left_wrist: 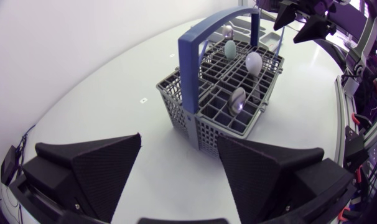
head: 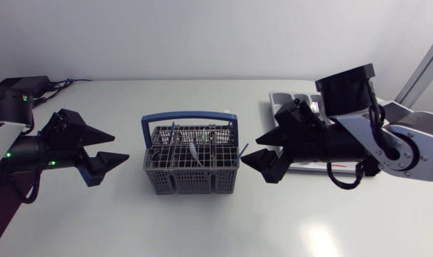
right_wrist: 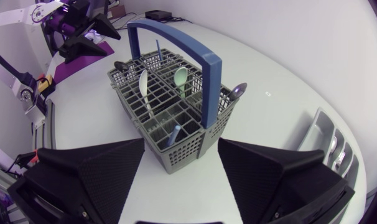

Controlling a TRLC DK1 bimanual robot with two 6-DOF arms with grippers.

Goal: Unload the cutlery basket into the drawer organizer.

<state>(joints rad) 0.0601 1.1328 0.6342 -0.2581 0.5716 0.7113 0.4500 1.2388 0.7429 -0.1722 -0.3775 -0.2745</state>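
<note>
Another pick coming up, by the look of it: the cutlery basket (head: 190,183) is sitting mid-worktop, loaded, with a white spoon (right_wrist: 143,84), a green spoon (right_wrist: 180,76), a metal spoon (right_wrist: 238,91) and a blue-handled piece (right_wrist: 174,132) standing in its compartments. The left gripper (head: 121,146) is hovering beside it, fingers spread, holding nothing. The right gripper (head: 251,150) is facing it from the other side, equally open and empty. The drawer organizer (head: 282,98) is lying toward the worktop's far right edge, partly under the right arm. Next, I'd say, one gripper is needing to come over a single piece and pinch it cleanly.
</note>
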